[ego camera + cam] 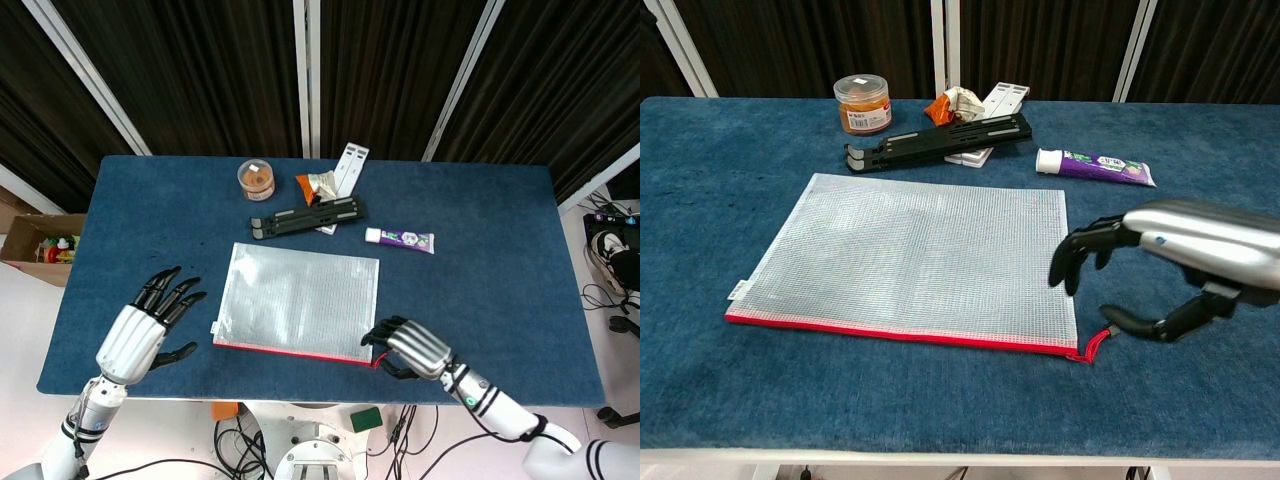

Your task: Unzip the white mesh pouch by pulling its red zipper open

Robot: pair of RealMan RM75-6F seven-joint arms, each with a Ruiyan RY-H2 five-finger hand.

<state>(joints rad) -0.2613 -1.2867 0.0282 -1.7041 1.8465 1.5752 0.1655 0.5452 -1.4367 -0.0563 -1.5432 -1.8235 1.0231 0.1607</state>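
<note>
Flat on the blue table (480, 270), the white mesh pouch (298, 300) lies zipped, the right hand (1185, 265) beside its red zipper (900, 334) pull, fingers curled but empty, while the left hand (142, 326) hovers spread, holding nothing.

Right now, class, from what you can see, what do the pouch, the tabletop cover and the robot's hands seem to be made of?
Mesh pouch: looks like translucent white plastic mesh, slightly glossy, with a fine grid showing; red zipper edge looks like fabric tape.
Tabletop cover: likely blue felt or short-pile carpet, matte and fuzzy.
Right hand: shiny silver shell, metal or painted plastic, with dark fingers. Left hand looks alike.
</note>
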